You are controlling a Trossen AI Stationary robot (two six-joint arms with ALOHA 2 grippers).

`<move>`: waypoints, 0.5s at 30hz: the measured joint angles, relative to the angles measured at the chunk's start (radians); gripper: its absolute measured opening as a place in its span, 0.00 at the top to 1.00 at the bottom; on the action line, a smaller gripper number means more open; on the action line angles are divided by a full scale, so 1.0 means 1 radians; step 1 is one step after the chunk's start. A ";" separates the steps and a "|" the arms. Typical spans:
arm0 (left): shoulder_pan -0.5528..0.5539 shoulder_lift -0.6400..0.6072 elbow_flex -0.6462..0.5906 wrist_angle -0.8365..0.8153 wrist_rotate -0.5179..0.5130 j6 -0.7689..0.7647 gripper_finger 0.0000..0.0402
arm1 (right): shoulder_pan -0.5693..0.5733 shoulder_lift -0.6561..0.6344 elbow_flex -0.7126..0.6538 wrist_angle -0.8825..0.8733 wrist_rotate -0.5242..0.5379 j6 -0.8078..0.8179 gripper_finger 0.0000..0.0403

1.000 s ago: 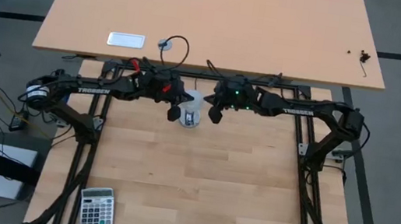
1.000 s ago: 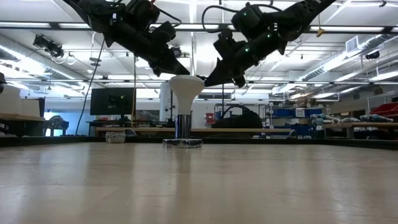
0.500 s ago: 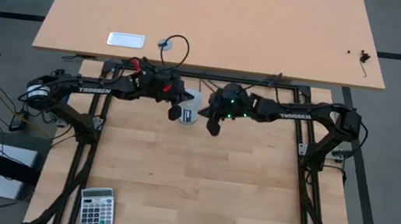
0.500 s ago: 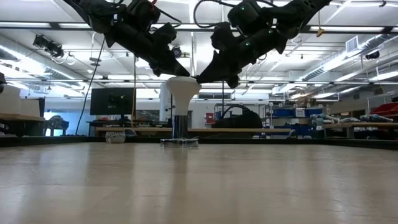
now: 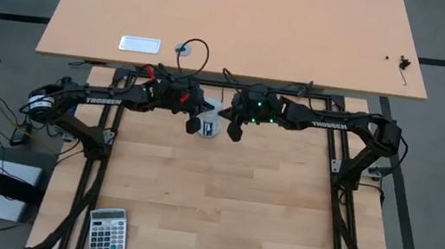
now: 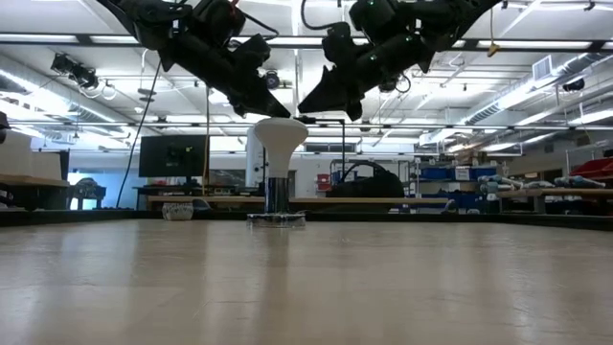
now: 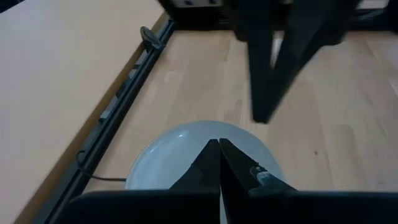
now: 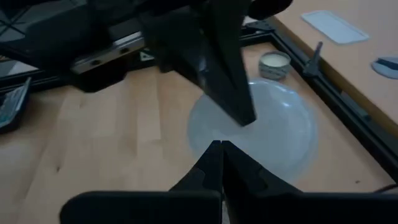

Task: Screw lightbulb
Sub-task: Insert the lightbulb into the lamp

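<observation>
Upright near the table's (image 5: 220,203) twelve-o'clock edge: the lightbulb (image 6: 279,134), dome up, screw base down in a silver socket (image 6: 278,196). Poised just off the dome at ten o'clock in the low view, the left gripper (image 6: 283,114), fingers pressed together, holding nothing. Hovering at about two o'clock of the dome, just beside its rim, the right gripper (image 6: 303,114), fingers likewise pressed together and empty. Near the table's seven-o'clock corner, a calculator (image 5: 107,231).
</observation>
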 joint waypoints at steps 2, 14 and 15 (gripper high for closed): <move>0.004 -0.008 0.000 -0.007 -0.003 0.002 1.00 | 0.000 0.000 0.000 0.001 -0.002 -0.003 0.97; 0.012 -0.058 -0.003 -0.048 -0.066 -0.008 1.00 | -0.030 -0.001 0.000 0.009 0.002 -0.013 0.97; 0.012 -0.060 -0.003 -0.041 -0.067 -0.009 1.00 | -0.033 -0.001 0.000 0.008 0.002 -0.013 0.97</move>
